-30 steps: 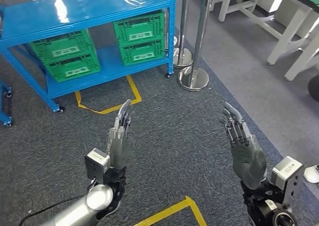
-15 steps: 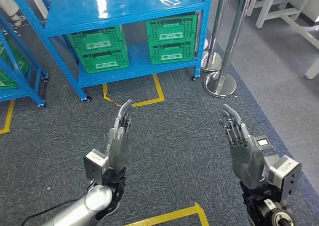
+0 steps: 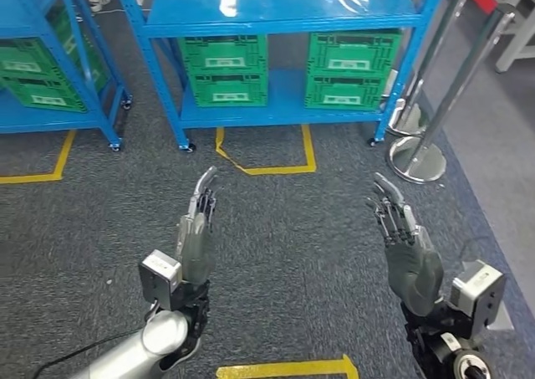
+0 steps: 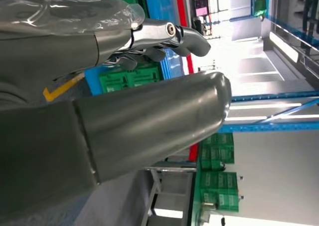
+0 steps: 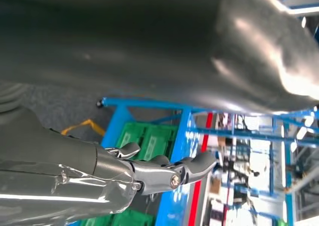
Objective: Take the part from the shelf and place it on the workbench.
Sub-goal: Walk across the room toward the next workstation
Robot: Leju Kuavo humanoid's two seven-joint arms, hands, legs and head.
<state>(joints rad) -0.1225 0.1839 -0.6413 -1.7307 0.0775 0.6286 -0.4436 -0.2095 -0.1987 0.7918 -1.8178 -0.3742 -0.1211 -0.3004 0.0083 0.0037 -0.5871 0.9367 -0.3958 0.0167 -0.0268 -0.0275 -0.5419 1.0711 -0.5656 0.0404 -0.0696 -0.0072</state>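
Steel stanchions (image 3: 421, 149) stand just right of the blue shelf (image 3: 277, 11)

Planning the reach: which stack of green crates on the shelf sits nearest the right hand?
The right-hand stack of green crates, by the shelf's right post, above the right hand; the other stacks lie farther left.

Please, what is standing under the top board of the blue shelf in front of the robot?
Under the blue shelf top stand green crates, stacked in two piles on the lower board. Their contents are hidden from the head view.
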